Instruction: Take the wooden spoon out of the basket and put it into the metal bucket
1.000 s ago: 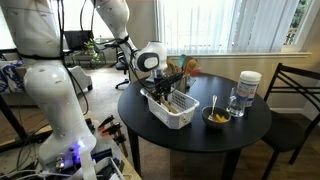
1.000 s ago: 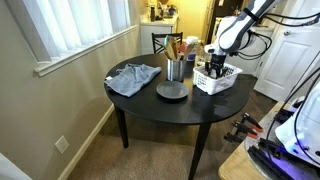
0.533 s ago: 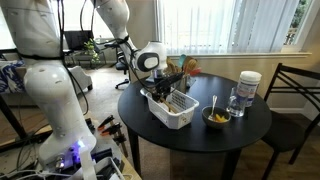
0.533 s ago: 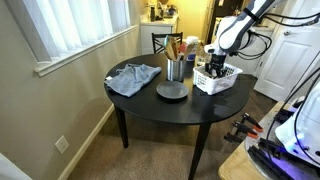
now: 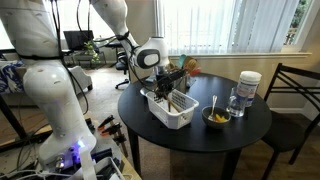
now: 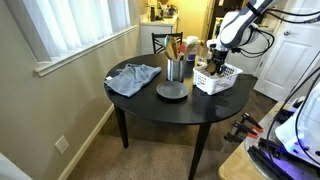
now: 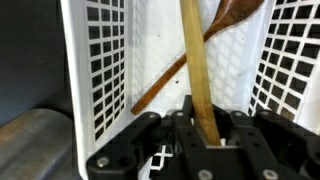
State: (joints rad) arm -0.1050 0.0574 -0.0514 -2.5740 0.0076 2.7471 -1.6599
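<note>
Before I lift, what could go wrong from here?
1. The gripper is shut on the wooden spoon, whose handle crosses a darker utensil; lifting may drag that one along.
2. The basket walls stand close on both sides, so a tilting spoon could catch them.
3. The metal bucket already holds utensils, so the spoon may jam going in.

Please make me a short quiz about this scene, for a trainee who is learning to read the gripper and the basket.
1. True or false: the gripper is shut on the spoon.
2. Where is the spoon? A) in the basket B) in the bucket C) flat on the table
3. Fill in: a darker utensil lies ___ the spoon's handle.
Key: 1 true; 2 A; 3 across.
</note>
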